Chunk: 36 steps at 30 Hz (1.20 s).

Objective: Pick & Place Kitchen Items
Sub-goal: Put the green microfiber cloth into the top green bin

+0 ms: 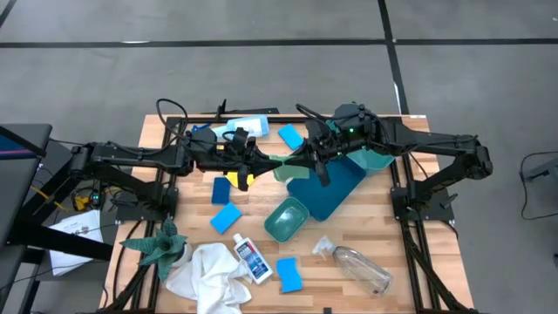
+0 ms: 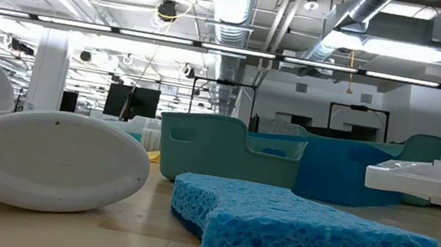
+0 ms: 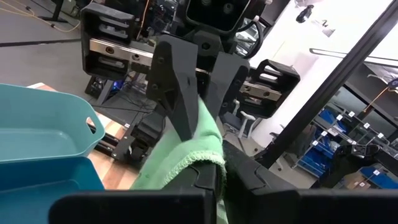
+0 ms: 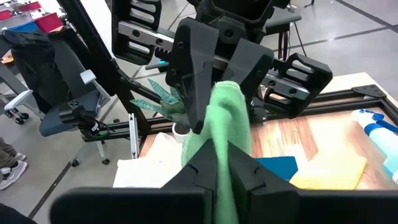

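Grey concrete floor crossed by dark lines surrounds the wooden bench [image 1: 384, 222], which sits on a black frame. From the low view I see a lit workshop behind it, with ducts and pipes under the ceiling.

Both arms meet above the bench's middle, toward its far edge. I read the left gripper [image 1: 261, 160] as clamped on one end of a green cloth [image 1: 281, 166] and the right gripper [image 1: 310, 157] as clamped on the other end, so the cloth hangs between them off the surface.

Under the right arm lie a dark blue tray [image 1: 336, 196] and a teal bin [image 1: 370, 160]; a second teal bin [image 1: 286, 219] touches the tray on its left.

Near the far edge lie a spray bottle [image 1: 248, 127] and a blue sponge [image 1: 291, 136]. A yellow pad [image 1: 244, 180] lies under the left gripper, with two more blue sponges [image 1: 221, 190] toward the near edge.

Along the near edge, left to right: a green star-shaped plant [image 1: 159, 244], a white cloth [image 1: 207, 275], a small labelled bottle [image 1: 253, 260], another sponge [image 1: 289, 274] and a clear plastic bottle [image 1: 359, 267].
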Tool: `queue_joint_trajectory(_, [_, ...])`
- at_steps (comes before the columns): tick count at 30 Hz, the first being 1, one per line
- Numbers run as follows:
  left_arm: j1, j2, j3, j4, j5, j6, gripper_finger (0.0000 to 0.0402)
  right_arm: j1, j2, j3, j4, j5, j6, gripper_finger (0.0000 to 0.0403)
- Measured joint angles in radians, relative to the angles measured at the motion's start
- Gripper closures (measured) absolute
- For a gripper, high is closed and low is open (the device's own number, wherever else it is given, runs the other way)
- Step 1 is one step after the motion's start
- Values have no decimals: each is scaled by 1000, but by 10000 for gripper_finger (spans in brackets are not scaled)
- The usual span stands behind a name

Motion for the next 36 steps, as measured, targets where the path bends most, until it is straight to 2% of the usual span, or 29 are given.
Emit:
queue_joint_trajectory(9, [0,0,0,-1,0,0,394,0,0,0,0,0,-1,396])
queue_joint_trajectory(15, [0,0,0,-1,0,0,373,0,0,0,0,0,0,400])
queue_joint_trajectory(19, [0,0,0,-2,15,0,334,0,0,0,0,0,0,398])
queue_joint_trajectory(24, [0,0,0,-5,72,0,258,0,0,0,0,-3,0,400])
queue_joint_trajectory(29, [0,-1,1,-48,225,-3,185,0,0,0,-6,-4,0,401])
queue_joint_trajectory(32, [0,-12,1,-120,319,-25,161,0,0,0,-18,-5,0,401])
queue_joint_trajectory(36, [-4,-39,2,-282,384,-35,155,0,0,-1,-24,-5,0,401])
